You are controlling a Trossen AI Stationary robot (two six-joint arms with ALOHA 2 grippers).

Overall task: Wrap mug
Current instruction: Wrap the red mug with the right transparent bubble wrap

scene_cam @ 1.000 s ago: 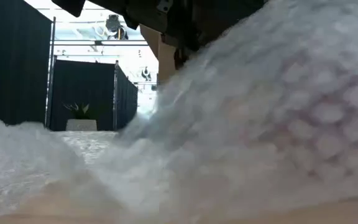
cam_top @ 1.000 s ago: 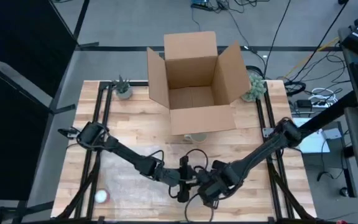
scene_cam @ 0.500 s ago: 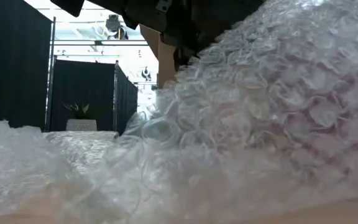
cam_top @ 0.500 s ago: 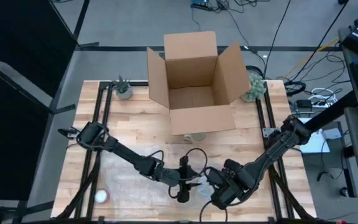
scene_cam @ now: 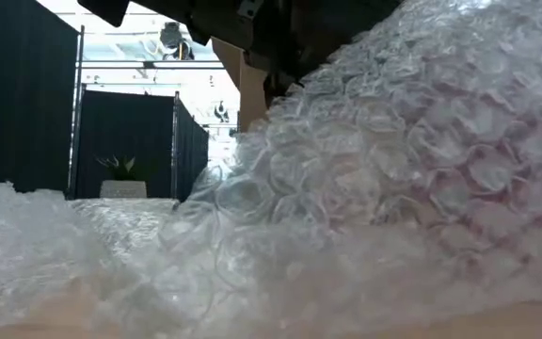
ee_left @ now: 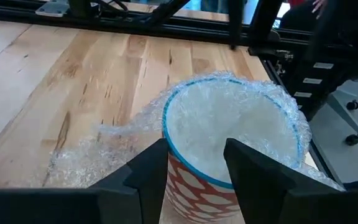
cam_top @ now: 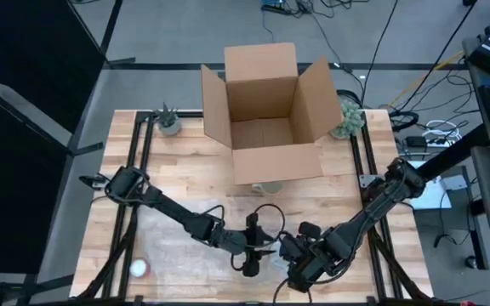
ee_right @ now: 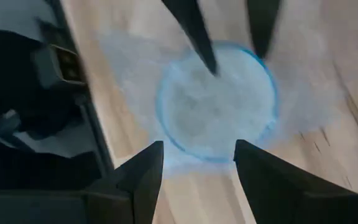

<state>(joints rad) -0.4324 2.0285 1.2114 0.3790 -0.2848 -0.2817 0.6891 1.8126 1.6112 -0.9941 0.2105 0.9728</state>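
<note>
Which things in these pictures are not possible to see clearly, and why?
- Mug handle: unseen in the left wrist view.
- Mug in the low view: hidden behind bubble wrap.
- Mug in the right wrist view: blurred.
- Small round object in the high view: too small to identify.

left end effector (cam_top: 260, 256) parted, right end effector (cam_top: 289, 270) parted

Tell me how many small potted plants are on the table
2: one potted plant at the far left corner, beside the cardboard box, the other at the far right corner against its flap. The box could hide more.
</note>
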